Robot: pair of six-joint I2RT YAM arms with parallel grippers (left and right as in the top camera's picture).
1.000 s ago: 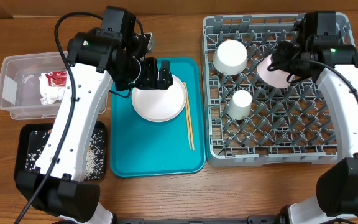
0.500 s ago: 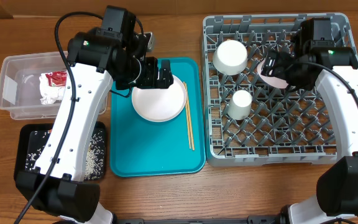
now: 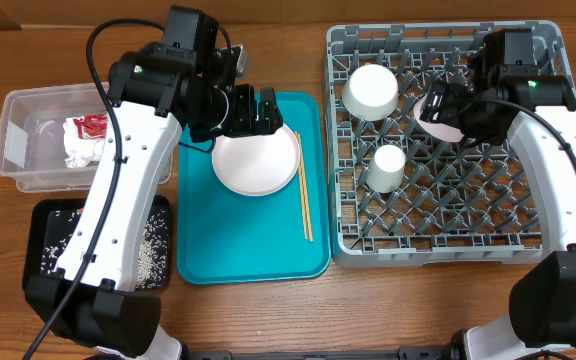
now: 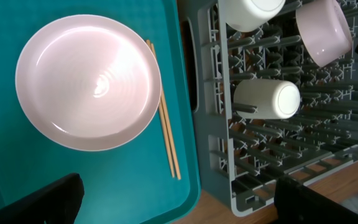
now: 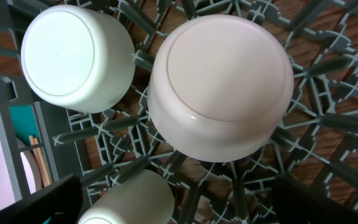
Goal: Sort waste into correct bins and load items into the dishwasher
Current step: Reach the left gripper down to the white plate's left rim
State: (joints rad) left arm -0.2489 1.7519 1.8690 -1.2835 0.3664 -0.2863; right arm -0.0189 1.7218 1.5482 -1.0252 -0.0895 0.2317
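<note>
Desk: bare brown wood (image 3: pixel 268 315) under everything.
Black tray: nearest, at the left (image 3: pixel 38 210); loose rice (image 3: pixel 148 255) is scattered in it.
Teal tray: middle of the desk (image 3: pixel 238 245); it carries a pale round plate (image 3: pixel 256 165) with a pair of wooden chopsticks (image 3: pixel 305 205) lying just beside the plate's right edge.
Dish rack: grey, pegged, at the right (image 3: pixel 438 225); a small white cup (image 3: pixel 388 165) stands bottom-up near the centre.
Clear tub: left, beyond the black tray (image 3: pixel 13 150); it holds a crumpled white napkin (image 3: pixel 83 150) and a red wrapper (image 3: pixel 90 124).
Far end of the rack: a larger white cup (image 3: pixel 370 90) bottom-up, and a pale pink bowl (image 3: pixel 436 108) upturned and tilted.
Left gripper: (image 3: pixel 253 108) over the plate's far rim, fingers spread wide, holding nothing.
Right gripper: (image 3: pixel 450 108) just above the pink bowl, fingers wide apart and off it.
</note>
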